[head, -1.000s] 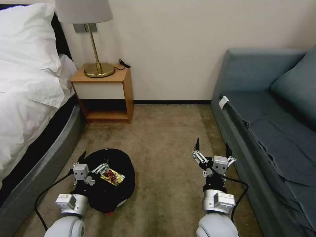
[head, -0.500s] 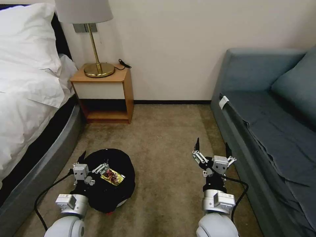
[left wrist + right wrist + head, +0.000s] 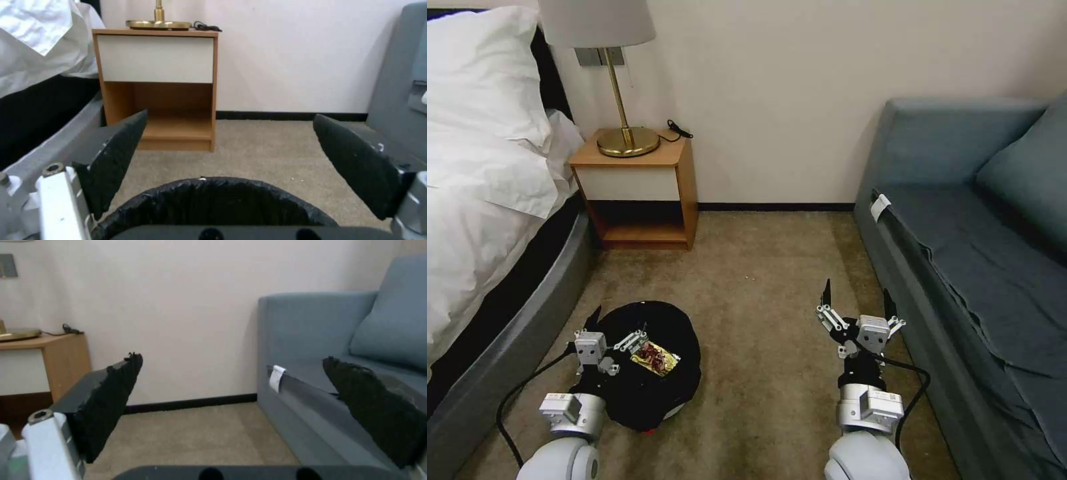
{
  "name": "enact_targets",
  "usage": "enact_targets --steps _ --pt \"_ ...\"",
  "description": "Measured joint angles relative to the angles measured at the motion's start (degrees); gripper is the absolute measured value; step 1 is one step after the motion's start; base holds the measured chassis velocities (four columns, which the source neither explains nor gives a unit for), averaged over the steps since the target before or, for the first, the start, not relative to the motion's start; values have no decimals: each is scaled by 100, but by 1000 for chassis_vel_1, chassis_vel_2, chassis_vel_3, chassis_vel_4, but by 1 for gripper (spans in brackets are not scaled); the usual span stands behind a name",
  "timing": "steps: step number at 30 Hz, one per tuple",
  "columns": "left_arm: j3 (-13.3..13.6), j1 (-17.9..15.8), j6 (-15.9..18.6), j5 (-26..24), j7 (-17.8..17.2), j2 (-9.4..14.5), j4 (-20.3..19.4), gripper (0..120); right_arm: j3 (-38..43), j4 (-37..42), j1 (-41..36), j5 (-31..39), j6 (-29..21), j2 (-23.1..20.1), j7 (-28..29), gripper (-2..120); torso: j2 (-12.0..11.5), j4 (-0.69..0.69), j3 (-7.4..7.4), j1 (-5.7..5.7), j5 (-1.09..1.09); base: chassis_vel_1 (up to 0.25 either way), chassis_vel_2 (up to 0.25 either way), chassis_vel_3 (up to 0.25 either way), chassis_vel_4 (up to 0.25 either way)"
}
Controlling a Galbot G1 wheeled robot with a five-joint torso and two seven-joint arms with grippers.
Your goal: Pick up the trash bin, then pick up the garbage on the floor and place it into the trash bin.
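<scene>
the trash bin point(image 3: 650, 373) stands on the floor point(image 3: 760, 313) near the bed point(image 3: 474, 220), with a brown-yellow snack wrapper point(image 3: 655, 359) lying inside it. the left tool point(image 3: 619, 328) hangs over the bin's left side, fingers spread wide, gripping nothing. the right tool point(image 3: 858, 297) hovers above bare carpet just beside the sofa point(image 3: 980, 267), also spread open and empty.

Wall point(image 3: 800, 100): plain cream, dark skirting at its foot.
Floor point(image 3: 760, 280): beige-brown carpet.
Bed point(image 3: 474, 200): left side, white linen, grey base.
Nightstand point(image 3: 640, 190): wooden, open shelf below.
Lamp point(image 3: 610, 80): brass, pale shade, on the nightstand.
Sofa point(image 3: 974, 220): grey-blue, right side.
</scene>
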Motion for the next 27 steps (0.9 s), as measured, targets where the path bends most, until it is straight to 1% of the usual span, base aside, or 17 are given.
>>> enact_targets --steps 27 --pt "0 0 0 0 0 0 0 100 0 0 0 0 0 0 0 100 0 0 0 0 0 0 0 0 0"
